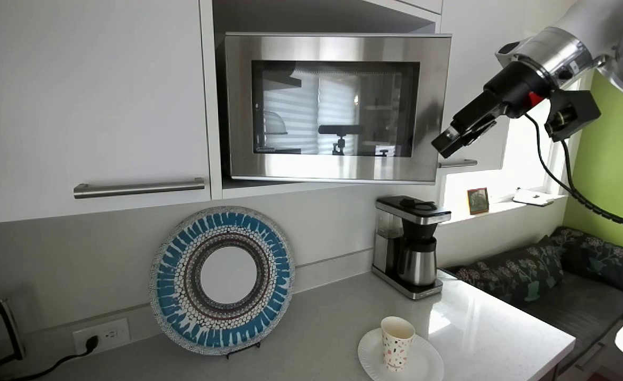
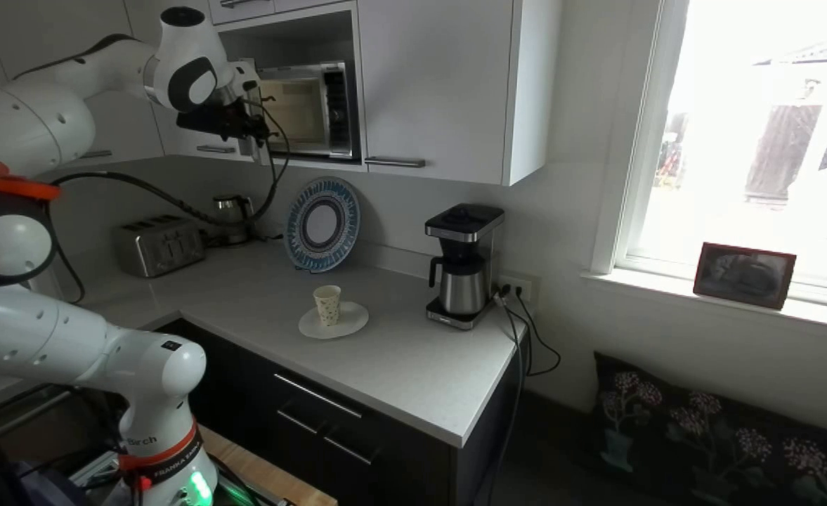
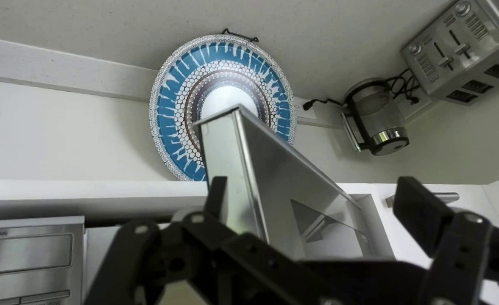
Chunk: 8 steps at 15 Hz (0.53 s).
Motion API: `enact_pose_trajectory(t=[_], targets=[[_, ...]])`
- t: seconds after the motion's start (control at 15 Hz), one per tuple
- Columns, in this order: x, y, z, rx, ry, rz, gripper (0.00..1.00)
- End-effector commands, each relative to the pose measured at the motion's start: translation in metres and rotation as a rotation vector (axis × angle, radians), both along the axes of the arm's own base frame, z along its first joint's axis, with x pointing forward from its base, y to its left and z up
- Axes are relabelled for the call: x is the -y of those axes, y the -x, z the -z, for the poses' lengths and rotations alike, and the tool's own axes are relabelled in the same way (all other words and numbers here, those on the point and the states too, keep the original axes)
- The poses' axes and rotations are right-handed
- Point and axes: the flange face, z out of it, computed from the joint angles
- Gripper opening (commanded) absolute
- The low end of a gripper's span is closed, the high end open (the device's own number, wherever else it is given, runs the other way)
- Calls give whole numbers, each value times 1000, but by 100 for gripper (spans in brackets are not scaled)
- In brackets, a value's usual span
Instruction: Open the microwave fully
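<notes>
The steel microwave sits in a wall niche. Its door [image 1: 337, 47] stands partly open, hinged on the left in an exterior view, with its dark window facing out. The microwave's front frame and button panel [image 2: 337, 105] show in an exterior view, beside a pale opening. In the wrist view, which is upside down, the door's free edge [image 3: 253, 182] slants outward and the panel [image 3: 24, 254] lies at lower left. My gripper [image 3: 315, 190] is open. One finger overlaps the door's edge; the other is out over the door's front side. Its tips [image 1: 446, 145] are at the door's right edge; contact cannot be told.
Cabinet doors with bar handles [image 1: 139, 188] flank the niche. Below, the counter [image 2: 385, 358] holds a round blue plate [image 1: 274, 280], a coffee maker [image 2: 466, 267], a paper cup [image 2: 327, 304] on a white plate, a toaster [image 2: 160, 244] and a kettle [image 2: 230, 211]. A cable [image 2: 153, 186] hangs from the arm.
</notes>
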Motion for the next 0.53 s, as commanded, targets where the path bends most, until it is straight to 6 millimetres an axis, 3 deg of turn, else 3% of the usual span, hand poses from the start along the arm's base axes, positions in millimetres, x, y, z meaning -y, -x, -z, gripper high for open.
enact_pose_trajectory(t=[0.0,0.47], targets=[[16,8,-15,45,20,27,100],[72,1,-38,153,160,238,100]])
